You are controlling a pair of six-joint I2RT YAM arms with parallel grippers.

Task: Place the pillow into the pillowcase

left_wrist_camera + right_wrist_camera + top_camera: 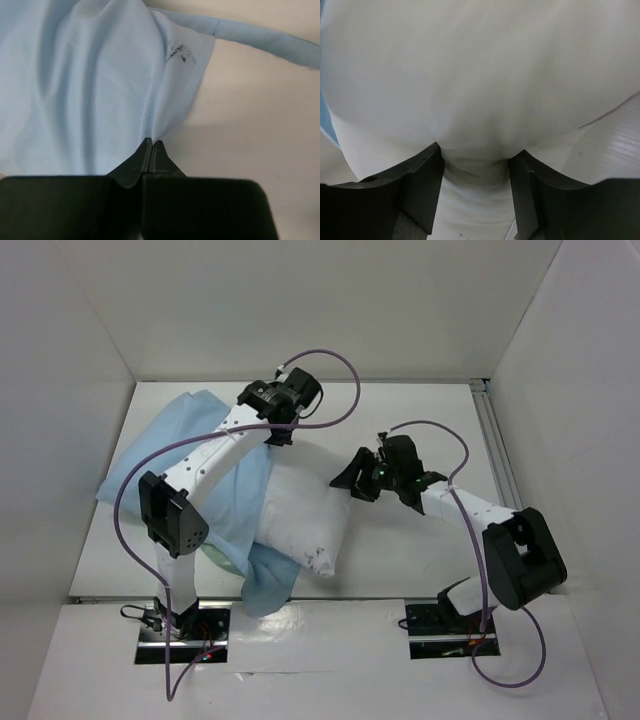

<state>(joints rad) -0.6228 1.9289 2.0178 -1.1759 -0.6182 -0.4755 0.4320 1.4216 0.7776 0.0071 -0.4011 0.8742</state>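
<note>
1. Pillowcase (165,440), light blue, lies spread under the left arm. An edge of it is pinched at the tips of the left gripper (151,143), whose jaws are closed tight on the cloth.
2. Pillow (305,515) lies between the two grippers, with blue cloth along its left side.
3. Right gripper (475,160) presses into the pillow's right end, its part-closed jaws squeezing a white fold.

We see the white pillow (305,512) lying centrally with the light blue pillowcase (180,455) draped over its left side, the left gripper (277,435) at the cloth's far edge and the right gripper (352,480) against the pillow's far right corner.
</note>
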